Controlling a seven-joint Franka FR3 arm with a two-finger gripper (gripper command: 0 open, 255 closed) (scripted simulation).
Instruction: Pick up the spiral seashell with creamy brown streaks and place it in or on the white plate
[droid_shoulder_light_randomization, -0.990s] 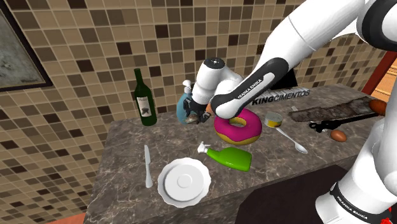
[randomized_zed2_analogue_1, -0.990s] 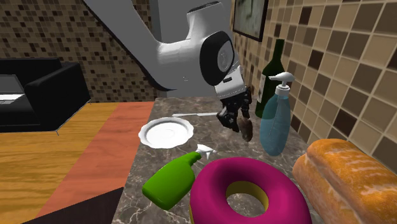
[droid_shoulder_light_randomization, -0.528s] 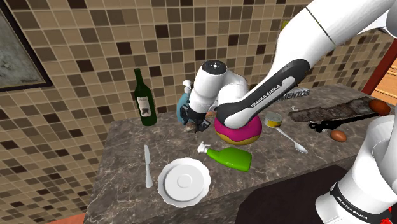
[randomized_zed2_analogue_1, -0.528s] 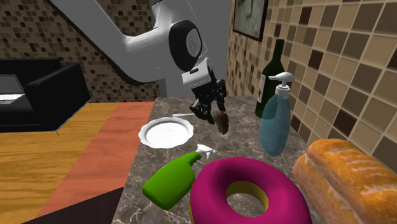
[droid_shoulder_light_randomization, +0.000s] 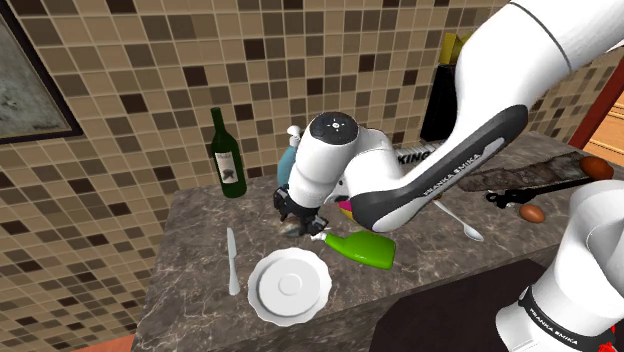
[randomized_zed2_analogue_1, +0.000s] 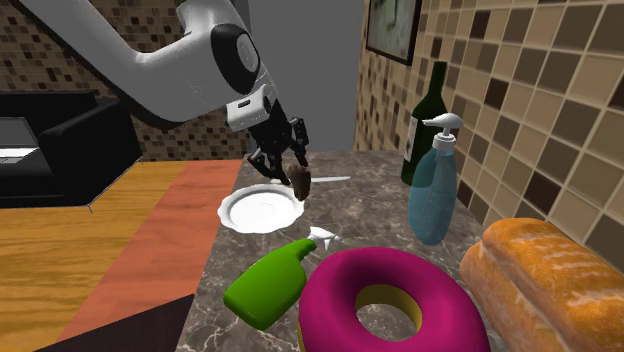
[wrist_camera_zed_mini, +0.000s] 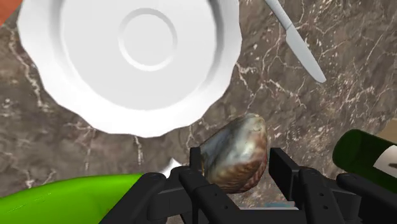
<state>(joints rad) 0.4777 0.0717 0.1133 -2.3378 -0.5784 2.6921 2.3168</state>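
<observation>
The claw clasps the brown-streaked seashell between its fingers. The shell hangs clear of the marbled surface, just off the rim of the white plate. The plate lies near the surface's edge nearest the stand — a knife on one side, a green spray bottle on the other.

Countertop tally: ten of the kinds here, a single item of each.
One white plate, one spiral seashell, one table knife, one spoon, one green spray bottle, one dark green wine bottle, one blue pump dispenser, one magenta ring doughnut, one bread loaf, one brown egg. Bottles of all sorts: three. Cutlery: two.
</observation>
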